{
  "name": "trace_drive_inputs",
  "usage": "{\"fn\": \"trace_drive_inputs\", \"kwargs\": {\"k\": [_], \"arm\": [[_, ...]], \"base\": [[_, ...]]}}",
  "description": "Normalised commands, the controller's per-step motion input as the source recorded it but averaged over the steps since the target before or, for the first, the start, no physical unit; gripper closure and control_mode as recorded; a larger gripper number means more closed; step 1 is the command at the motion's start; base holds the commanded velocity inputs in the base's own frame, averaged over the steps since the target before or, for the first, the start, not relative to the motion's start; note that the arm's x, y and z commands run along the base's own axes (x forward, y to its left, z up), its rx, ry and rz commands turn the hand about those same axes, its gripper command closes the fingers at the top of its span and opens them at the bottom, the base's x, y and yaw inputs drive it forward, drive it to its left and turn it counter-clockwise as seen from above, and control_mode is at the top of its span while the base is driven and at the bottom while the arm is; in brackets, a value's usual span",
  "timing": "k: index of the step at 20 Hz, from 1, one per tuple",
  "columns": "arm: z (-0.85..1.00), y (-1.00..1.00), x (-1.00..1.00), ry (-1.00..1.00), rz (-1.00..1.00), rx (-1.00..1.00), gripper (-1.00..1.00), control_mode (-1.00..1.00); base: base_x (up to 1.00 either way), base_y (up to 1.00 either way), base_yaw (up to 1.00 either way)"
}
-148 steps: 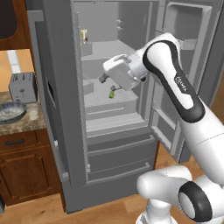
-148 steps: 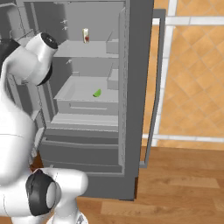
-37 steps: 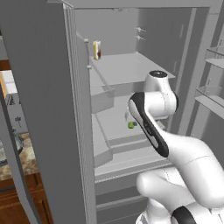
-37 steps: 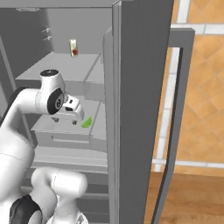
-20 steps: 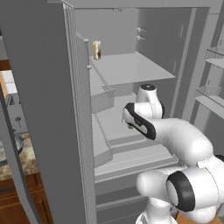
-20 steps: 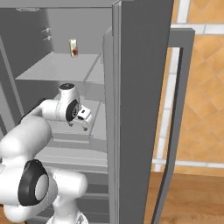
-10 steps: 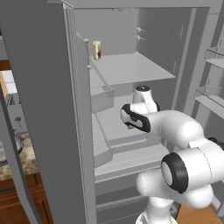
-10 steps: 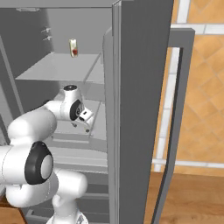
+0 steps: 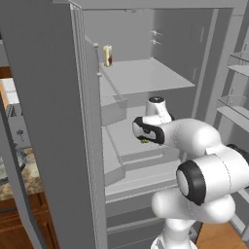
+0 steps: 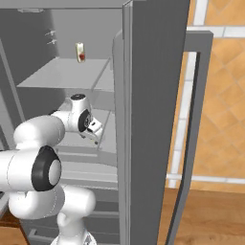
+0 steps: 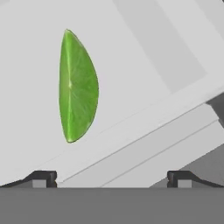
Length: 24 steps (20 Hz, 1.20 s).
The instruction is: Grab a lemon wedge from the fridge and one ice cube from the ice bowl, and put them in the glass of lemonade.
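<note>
Fridge (image 10: 148, 95) door stands open, the white arm (image 10: 52, 127) reaching inside, its hand low over the middle shelf (image 10: 107, 136). Up top, a slim yellow container (image 10: 80, 52) sits at the upper shelf's back edge.

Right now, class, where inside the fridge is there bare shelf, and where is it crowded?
The upper shelf lies bare in front of the slim yellow container at its back left. The lower shelf is crowded: the gripper, jaws apart, hangs over the lemon wedge.
</note>
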Motion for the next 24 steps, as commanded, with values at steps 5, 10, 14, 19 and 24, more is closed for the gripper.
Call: {"fn": "trace_drive_inputs", "kwargs": {"k": [5, 10, 14, 19, 24], "arm": [[0.14, 0.17, 0.3, 0.03, 0.01, -0.07, -1.0, -1.0], [-0.17, -0.05, 0.43, 0.02, 0.01, 0.0, -1.0, -1.0], [-0.11, -0.01, 0.16, 0.0, 0.0, 0.0, -1.0, -1.0], [-0.33, -0.03, 0.42, 0.0, 0.0, 0.0, -1.0, -1.0], [-0.56, -0.07, 0.0, 0.02, 0.0, 0.0, -1.0, -1.0]], "base": [[0.0, 0.0, 0.0], [0.0, 0.0, 0.0], [0.0, 0.0, 0.0], [0.0, 0.0, 0.0], [0.0, 0.0, 0.0]]}}
